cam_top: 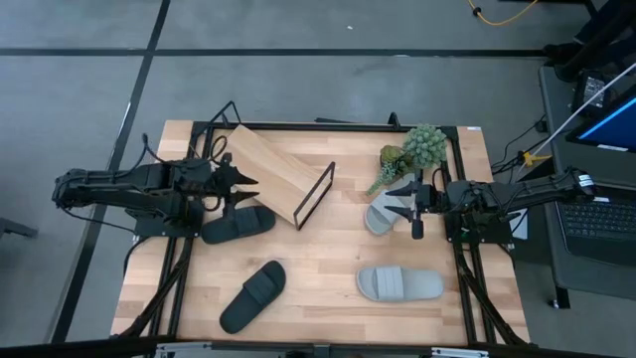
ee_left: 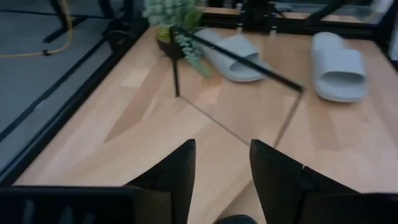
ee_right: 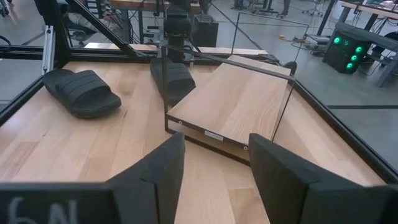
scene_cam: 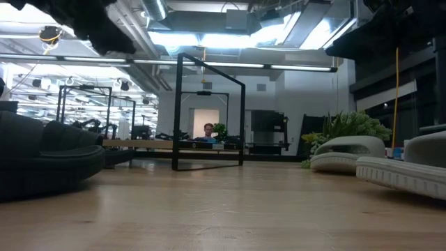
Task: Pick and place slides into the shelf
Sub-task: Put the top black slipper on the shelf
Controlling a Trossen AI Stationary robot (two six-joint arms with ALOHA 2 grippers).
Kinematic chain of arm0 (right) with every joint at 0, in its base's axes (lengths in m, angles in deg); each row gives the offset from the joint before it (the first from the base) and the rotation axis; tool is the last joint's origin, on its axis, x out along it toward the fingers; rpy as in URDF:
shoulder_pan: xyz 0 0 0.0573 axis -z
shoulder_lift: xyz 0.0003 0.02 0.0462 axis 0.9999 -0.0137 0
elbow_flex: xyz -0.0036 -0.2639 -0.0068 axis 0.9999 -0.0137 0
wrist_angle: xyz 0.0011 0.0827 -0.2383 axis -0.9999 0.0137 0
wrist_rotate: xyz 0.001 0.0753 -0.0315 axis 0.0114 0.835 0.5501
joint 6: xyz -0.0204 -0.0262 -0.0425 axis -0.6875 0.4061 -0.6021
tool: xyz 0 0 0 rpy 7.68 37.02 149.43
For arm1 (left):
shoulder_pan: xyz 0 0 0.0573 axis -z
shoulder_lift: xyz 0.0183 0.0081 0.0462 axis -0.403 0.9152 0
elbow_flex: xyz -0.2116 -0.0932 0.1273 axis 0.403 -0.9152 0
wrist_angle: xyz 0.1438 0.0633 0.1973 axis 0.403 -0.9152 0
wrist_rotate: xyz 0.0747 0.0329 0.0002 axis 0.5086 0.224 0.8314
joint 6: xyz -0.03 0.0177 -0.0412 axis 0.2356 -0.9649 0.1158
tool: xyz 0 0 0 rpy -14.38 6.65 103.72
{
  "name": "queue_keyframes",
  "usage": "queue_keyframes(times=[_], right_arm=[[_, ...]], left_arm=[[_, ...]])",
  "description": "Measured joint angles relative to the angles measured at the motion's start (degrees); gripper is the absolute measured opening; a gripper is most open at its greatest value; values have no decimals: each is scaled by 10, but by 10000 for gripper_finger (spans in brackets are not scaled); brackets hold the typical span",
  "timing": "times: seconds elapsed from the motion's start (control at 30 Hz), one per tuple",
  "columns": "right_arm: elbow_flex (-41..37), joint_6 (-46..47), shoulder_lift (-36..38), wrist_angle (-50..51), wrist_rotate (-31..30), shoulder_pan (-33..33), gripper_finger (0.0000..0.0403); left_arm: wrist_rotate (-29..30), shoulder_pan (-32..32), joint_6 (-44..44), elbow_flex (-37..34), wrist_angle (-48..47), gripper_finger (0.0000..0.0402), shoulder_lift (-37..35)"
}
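Blk slide (cam_top: 238,224) just under L gripper (cam_top: 245,184)

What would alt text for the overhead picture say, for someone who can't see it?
Seen from above, a wooden table holds an empty shelf, two black slides, two grey slides and a small plant. The open left gripper hovers over one black slide; the open right gripper hovers over one grey slide.
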Motion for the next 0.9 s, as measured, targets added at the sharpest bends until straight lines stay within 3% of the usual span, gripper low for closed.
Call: queue_keyframes(times=[0.17, 0.3, 0.6, 0.9], right_arm=[[0, 10, 0, 0, 1, 0, 180], [0, 9, 0, 0, 1, 0, 180], [0, -10, 0, 0, 1, 0, 180], [0, -32, 0, -1, 1, 0, 180]], left_arm=[[1, 38, 7, 42, -45, 141, 0], [5, 82, 70, 73, -88, 141, 0], [23, 197, 223, 76, -101, 140, 13], [23, 250, 267, 76, -98, 140, 30]])
